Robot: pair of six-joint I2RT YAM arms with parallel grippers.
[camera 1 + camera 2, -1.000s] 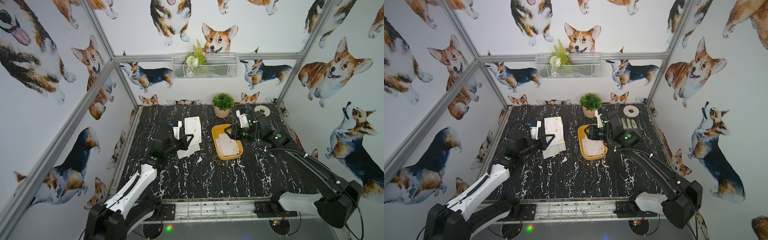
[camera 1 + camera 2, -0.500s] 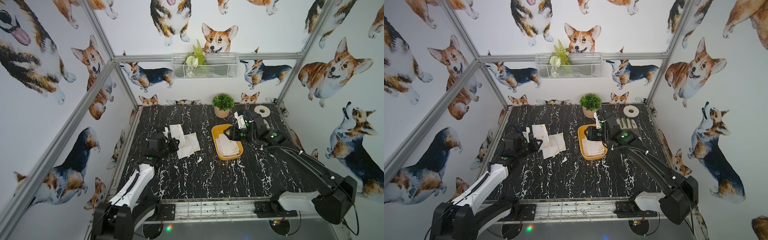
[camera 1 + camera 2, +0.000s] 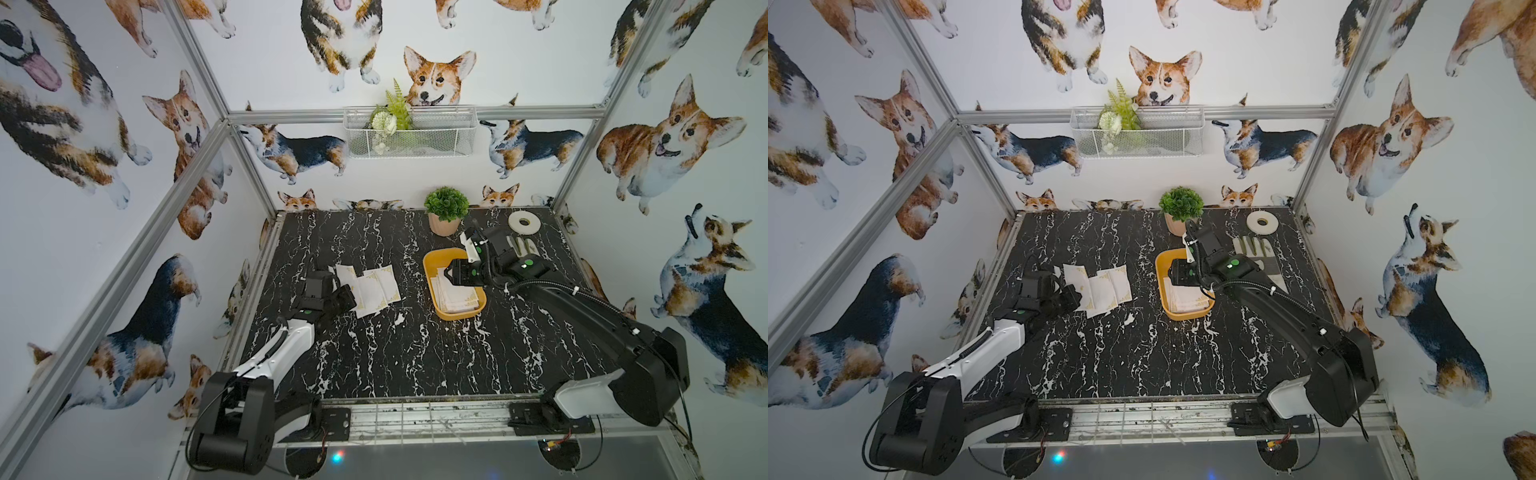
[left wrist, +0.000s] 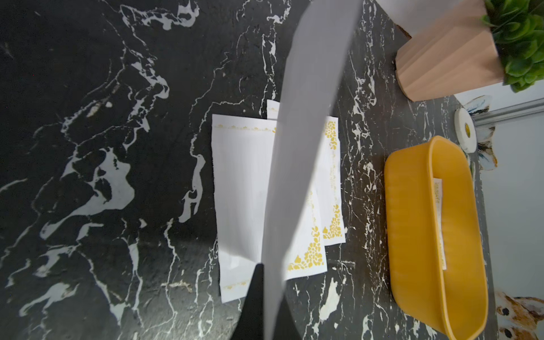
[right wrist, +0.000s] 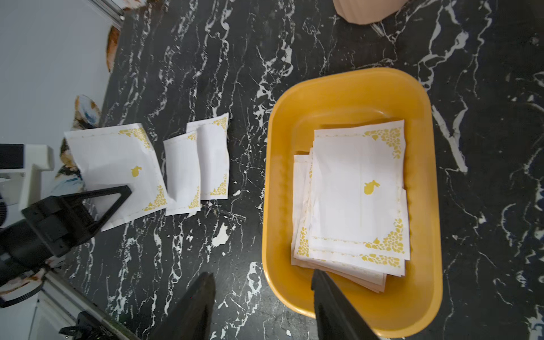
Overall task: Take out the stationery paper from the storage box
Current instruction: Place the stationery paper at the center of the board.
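Taking stationery paper (image 5: 356,191) out of the storage box (image 5: 347,79) — I see a stack still inside.
My left tool (image 3: 347,296) is closed tight on one sheet (image 5: 112,164), well away from the box. Two loose sheets (image 5: 197,167) lie on the tabletop (image 5: 294,38) between that sheet and the box. My right tool (image 5: 262,303) hangs half open over the box rim, holding nothing.
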